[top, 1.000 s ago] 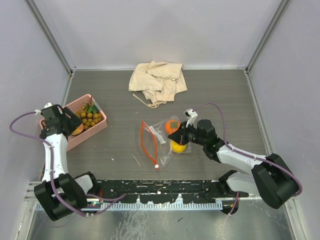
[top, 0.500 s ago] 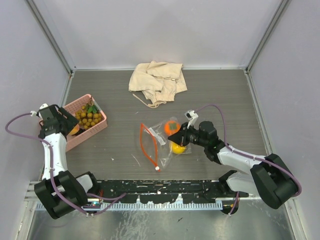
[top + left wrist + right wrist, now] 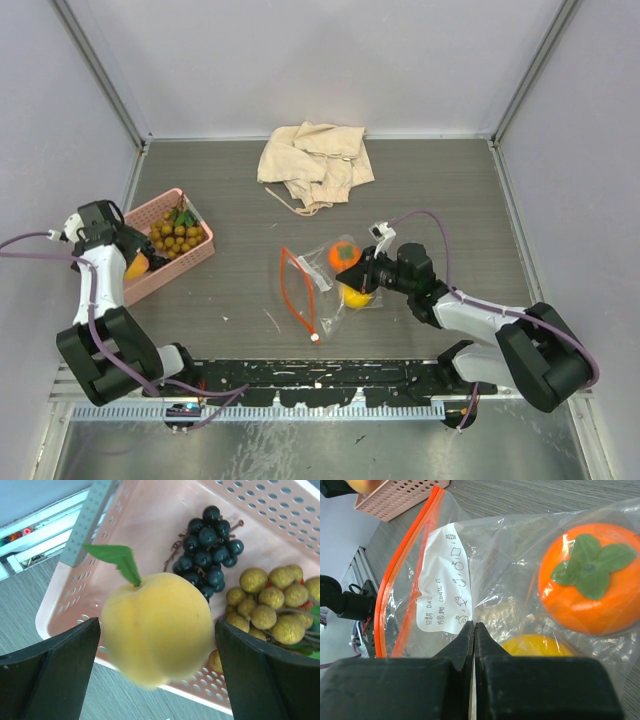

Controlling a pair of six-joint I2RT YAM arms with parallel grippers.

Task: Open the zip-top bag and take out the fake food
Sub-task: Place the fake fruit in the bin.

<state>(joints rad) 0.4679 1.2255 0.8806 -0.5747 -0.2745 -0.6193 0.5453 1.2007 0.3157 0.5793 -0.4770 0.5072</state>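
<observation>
The zip-top bag [image 3: 318, 285] lies open at mid-table, its orange-red zip strip [image 3: 400, 580] to the left. Inside it are an orange round fruit [image 3: 592, 580] with a green leaf cap and a yellow lemon [image 3: 535, 645]. My right gripper [image 3: 474, 625] is shut on the bag's clear plastic beside the white label. My left gripper [image 3: 157, 627] is open over the near edge of the pink basket [image 3: 85, 595]. A blurred yellow fruit [image 3: 157, 627] with a green leaf sits between its fingers with gaps on both sides. Dark purple grapes [image 3: 210, 535] and the tan berry cluster [image 3: 272, 605] lie in the basket.
A crumpled beige cloth [image 3: 315, 160] lies at the back centre. The pink basket [image 3: 195, 258] stands at the left, close to the left wall. The metal rail runs along the near edge behind the arm bases.
My left arm has swung left and back over the basket's near corner, and its jaws now stand apart from the yellow fruit. My right gripper has stayed shut on the bag, almost still.
</observation>
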